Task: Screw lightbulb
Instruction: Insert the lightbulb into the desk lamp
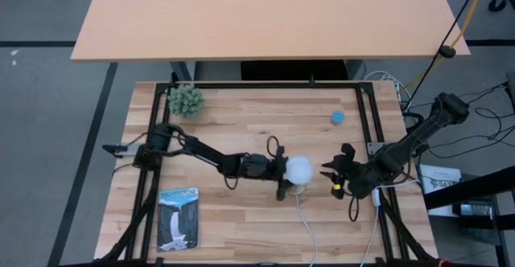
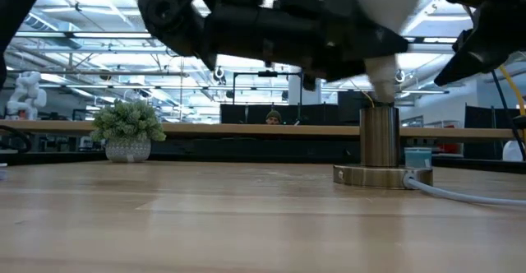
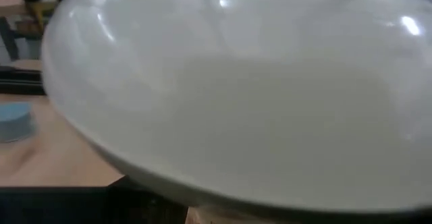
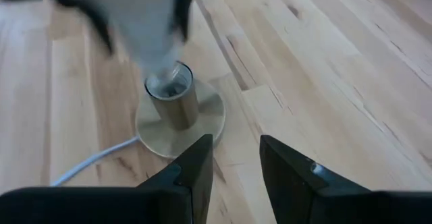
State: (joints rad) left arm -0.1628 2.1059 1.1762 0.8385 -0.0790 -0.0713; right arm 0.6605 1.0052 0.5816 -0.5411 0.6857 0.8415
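The lightbulb (image 1: 300, 168) is shown near the middle of the wooden worktop (image 1: 241, 130), held in the left hand (image 1: 286, 173), whose fingers are closed around the white dome. In the low view the lightbulb (image 2: 386, 10) is seen tilted, its narrow base lowered onto the open top of the socket (image 2: 380, 137); whether the thread is already engaged cannot be told. The socket is carried on a round metal base (image 2: 382, 175), from which a white cord (image 2: 468, 192) is led off across the worktop toward the near edge. In the left wrist view almost the whole field is filled by the lightbulb's dome (image 3: 243, 96).

The right hand (image 1: 336, 180) is held just beside the socket, apart from it, with nothing between its fingers. In the right wrist view the two dark fingers (image 4: 196, 166) are seen set a narrow gap apart, pointed at the socket (image 4: 172, 99) and the lightbulb's blurred neck (image 4: 145, 21) above it.

A small blue object (image 1: 337, 117) is seen toward the far right of the worktop, well apart from the socket. A potted plant (image 1: 186, 100) is placed at the far left corner, and a dark printed card (image 1: 178, 217) lies near the left front edge.
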